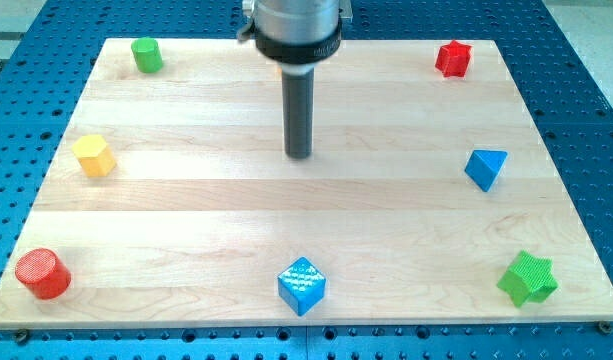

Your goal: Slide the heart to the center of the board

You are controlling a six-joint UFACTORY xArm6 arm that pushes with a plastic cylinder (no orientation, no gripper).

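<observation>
On the wooden counter (186, 200) seven blocks are seen plainly, all set near its edges. A green cylinder (146, 54) stands at the top left corner and a red star (453, 58) at the top right corner. A yellow block (94, 156), roughly hexagonal, lies by the left edge, and a blue triangle (485, 168) by the right edge. A red cylinder (41, 273) is placed at the bottom left corner, a blue cube (301, 285) at the middle of the bottom edge, and a green star (527, 278) at the bottom right corner. No heart shape can be made out for certain: only an orange sliver (277, 70) is shown near the top edge, just to the view's left of the rod, and it is mostly hidden by the arm's housing, so its shape cannot be told. The end effector (299, 110) is a straight dark rod with no jaws to open or close, and nothing is held by it. The tip (299, 155) is set on bare wood a little above the counter's centre, below the orange sliver, well apart from every other block and touching none.
</observation>
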